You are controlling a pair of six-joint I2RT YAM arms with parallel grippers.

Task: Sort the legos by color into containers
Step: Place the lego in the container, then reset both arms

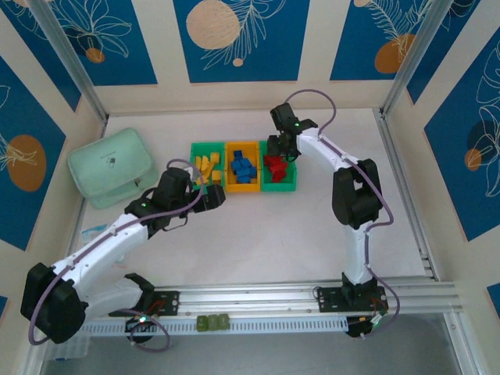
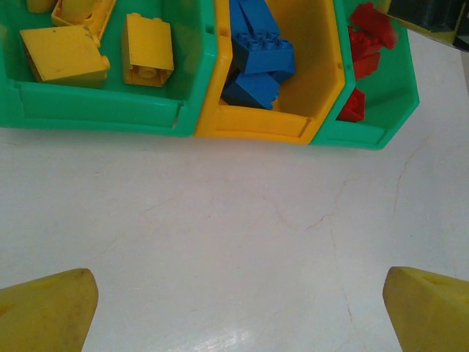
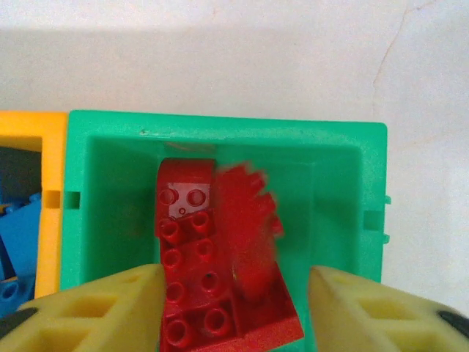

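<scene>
Right tool (image 3: 234, 293) held parted above green bin (image 3: 220, 121), evidently dropping blurred red brick (image 3: 249, 213); left tool (image 2: 238, 301) spread wide, empty.

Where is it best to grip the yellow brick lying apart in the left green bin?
Probably from above, closing on its two long flat sides: the yellow brick lies free in the green bin, with a gap on each side.

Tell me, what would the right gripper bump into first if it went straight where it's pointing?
Most likely the red bricks piled in the end green bin. The right gripper points down into that bin, just above them, though how far above is unclear.
</scene>
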